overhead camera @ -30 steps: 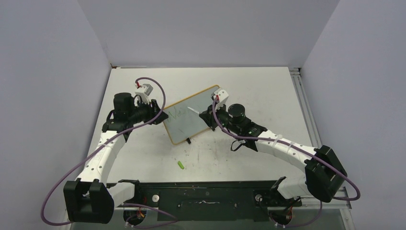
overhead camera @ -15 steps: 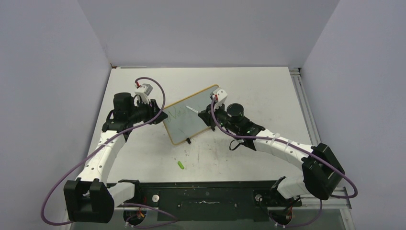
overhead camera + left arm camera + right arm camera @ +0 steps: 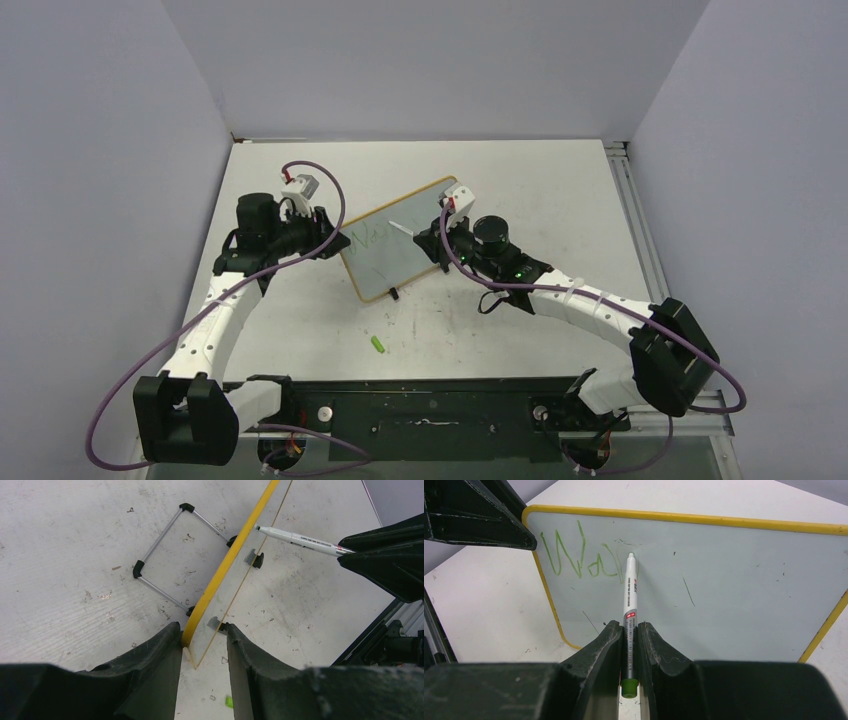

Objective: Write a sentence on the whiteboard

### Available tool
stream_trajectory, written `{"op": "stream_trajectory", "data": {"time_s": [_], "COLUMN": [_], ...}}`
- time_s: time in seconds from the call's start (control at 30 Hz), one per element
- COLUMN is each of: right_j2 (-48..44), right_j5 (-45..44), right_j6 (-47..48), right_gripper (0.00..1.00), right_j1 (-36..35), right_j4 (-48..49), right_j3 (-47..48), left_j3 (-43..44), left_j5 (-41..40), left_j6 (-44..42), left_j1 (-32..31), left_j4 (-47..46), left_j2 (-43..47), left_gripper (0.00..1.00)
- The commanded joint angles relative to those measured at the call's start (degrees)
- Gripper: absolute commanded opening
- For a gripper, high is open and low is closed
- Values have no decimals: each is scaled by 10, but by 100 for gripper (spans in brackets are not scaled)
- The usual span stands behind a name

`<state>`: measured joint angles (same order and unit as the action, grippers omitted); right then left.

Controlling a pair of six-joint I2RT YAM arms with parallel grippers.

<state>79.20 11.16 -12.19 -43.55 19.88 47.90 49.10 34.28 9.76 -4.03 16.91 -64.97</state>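
Whiteboard [image 3: 734,595], glossy rectangle, yellow-edged, rounded corners, slim white marker [image 3: 630,595]

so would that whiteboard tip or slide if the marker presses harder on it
Probably tippy alone: the whiteboard leans on a thin wire stand. Likely light, being a thin panel, so it may slide. The left gripper pinching its edge should steady it against the marker.

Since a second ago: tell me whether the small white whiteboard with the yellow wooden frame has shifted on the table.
No. The whiteboard keeps the same place and angle relative to the small green piece lying on the table, seen from above.
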Motion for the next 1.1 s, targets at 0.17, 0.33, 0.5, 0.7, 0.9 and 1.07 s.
{"op": "stream_trajectory", "data": {"time_s": [0.17, 0.33, 0.5, 0.7, 0.9, 1.07], "right_j2": [2, -1, -4, -4, -10, -19], "right_j5": [-24, -31, -33, -39, -49, -49], "right_j6": [3, 3, 1, 1, 0, -7], "right_gripper": [5, 5, 5, 5, 5, 5], "right_j1": [0, -2, -4, -7, -7, -8], "right_j4": [8, 1, -4, -9, -8, 13], "right_j3": [1, -11, -22, -31, -32, -28], "left_j3": [12, 12, 13, 12, 13, 13], "left_j5": [16, 16, 18, 19, 18, 19], "left_j6": [-5, -5, -5, -5, -5, -5], "left_j1": [0, 0, 0, 0, 0, 0], "left_j4": [-23, -23, -24, -24, -23, -23], "left_j2": [4, 5, 6, 7, 6, 6], "left_gripper": [35, 35, 35, 35, 35, 35]}}
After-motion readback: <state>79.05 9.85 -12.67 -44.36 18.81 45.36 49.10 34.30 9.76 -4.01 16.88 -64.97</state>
